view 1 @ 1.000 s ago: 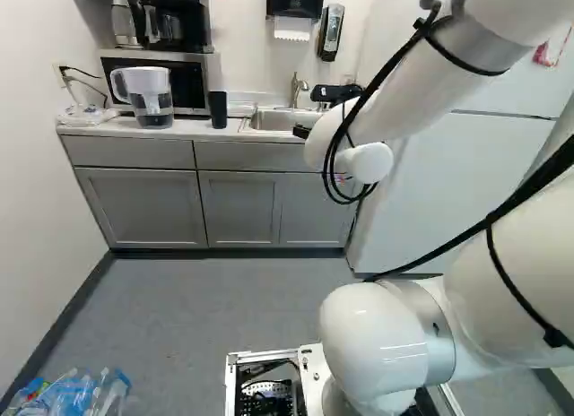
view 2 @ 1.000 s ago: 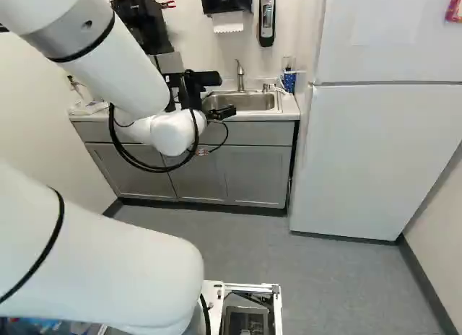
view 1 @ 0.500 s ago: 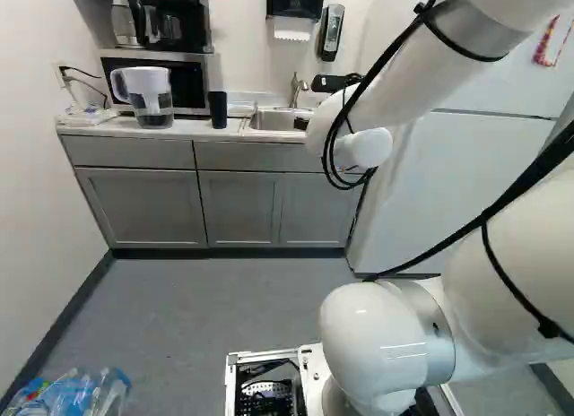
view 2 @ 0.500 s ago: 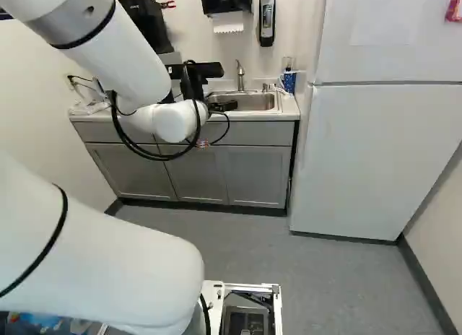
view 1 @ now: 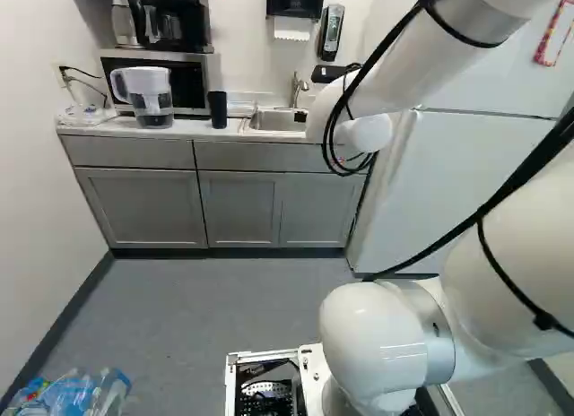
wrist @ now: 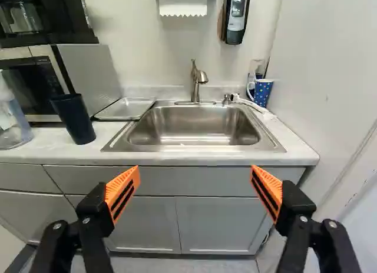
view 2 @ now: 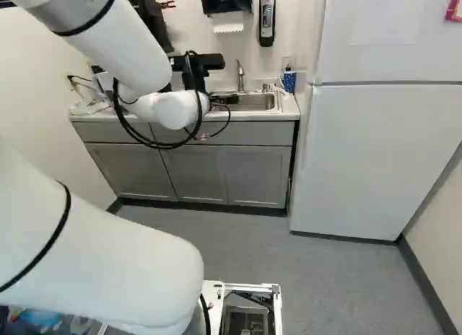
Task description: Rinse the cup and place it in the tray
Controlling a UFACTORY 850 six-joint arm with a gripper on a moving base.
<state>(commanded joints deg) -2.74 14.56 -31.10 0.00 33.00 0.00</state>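
Claw (view 2: 224,100) gaped wide, empty; open air reached the sink's (wrist: 194,148) near rim. Dark cup (wrist: 75,121) stood ahead, beyond the left finger (wrist: 122,192).

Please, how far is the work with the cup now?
Placing does not look done: no cup is in the metal tray. Nothing is in hand: the gripper is open before the sink. Left: picking up, possibly rinsing, and placing. The dark cup and spotted mug stand on the counter; I cannot tell whether either is rinsed.

A tall, dark cup (wrist: 75,119) is standing upright on the tabletop (wrist: 56,150); beside it, a shallow metal tray (wrist: 125,109) is lying flat.
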